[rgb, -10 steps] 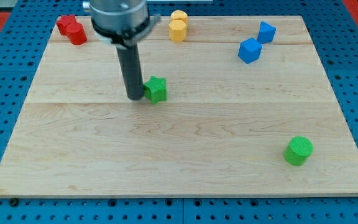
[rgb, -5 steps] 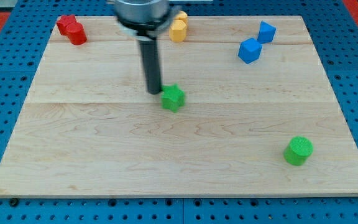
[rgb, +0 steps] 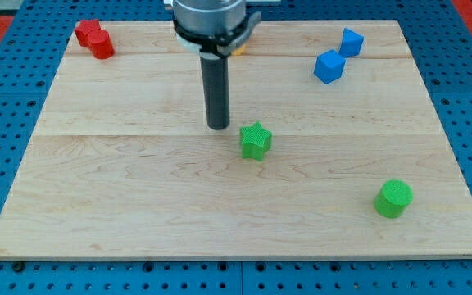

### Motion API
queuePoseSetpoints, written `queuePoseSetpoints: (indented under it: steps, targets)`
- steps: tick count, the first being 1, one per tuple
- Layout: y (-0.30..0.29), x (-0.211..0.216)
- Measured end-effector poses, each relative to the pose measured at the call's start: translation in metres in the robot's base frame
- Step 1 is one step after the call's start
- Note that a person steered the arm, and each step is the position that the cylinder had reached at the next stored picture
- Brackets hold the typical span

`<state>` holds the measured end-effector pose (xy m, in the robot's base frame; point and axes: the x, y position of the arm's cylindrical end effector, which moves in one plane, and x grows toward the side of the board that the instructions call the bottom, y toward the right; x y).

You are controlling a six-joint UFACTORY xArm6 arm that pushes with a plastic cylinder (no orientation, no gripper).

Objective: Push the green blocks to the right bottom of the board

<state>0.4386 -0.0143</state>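
Observation:
A green star-shaped block point(rgb: 255, 140) lies near the middle of the wooden board point(rgb: 138, 205). A green cylinder point(rgb: 393, 198) stands near the board's right bottom. My tip point(rgb: 218, 125) rests on the board just up and to the left of the green star, with a small gap between them. The rod rises from the tip toward the view's top.
Two red blocks point(rgb: 94, 38) sit at the top left. A blue cube and a blue triangular block sit at the top right. A yellow block point(rgb: 241, 47) is mostly hidden behind the arm at the top. A blue pegboard point(rgb: 6, 123) surrounds the board.
The green star has slid right and down, from about the board's centre-left toward the middle. My tip has followed it to the right and now stands slightly apart from it.

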Motion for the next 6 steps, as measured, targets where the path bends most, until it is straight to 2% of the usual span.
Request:
queuePoseSetpoints:
  steps: [1, 2, 3, 4, 5, 6]
  targets:
    - [0.061, 0.013]
    - [0.068, 0.047]
    - [0.087, 0.047]
    - [0.141, 0.066]
    - [0.137, 0.049]
    - [0.062, 0.025]
